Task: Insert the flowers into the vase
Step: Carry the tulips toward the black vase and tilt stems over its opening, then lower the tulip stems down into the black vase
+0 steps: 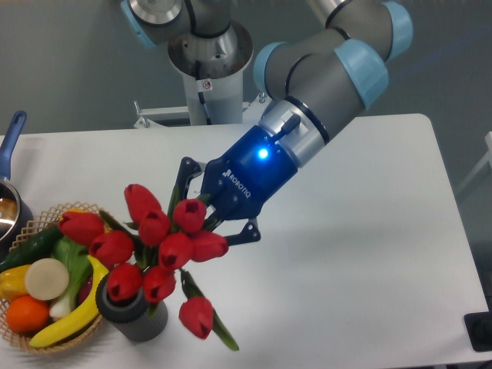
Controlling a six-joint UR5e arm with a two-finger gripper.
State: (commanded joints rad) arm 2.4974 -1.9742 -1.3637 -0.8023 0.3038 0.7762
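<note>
My gripper (206, 209) is shut on the stems of the flowers (157, 242), a bunch of red tulips with green leaves held above the table's front left. The buds hang down and to the left, spread over the mouth of the vase (129, 309), a short dark grey cylinder near the front edge. Two buds sit right over its rim and hide most of the opening. One bud droops lower to the right of the vase. The stem ends are hidden behind the buds and my fingers.
A wicker basket (93, 327) of fruit and vegetables stands directly left of the vase, touching or nearly touching it. A blue-handled pot (11, 154) sits at the far left edge. The arm's base (206, 84) rises behind the table.
</note>
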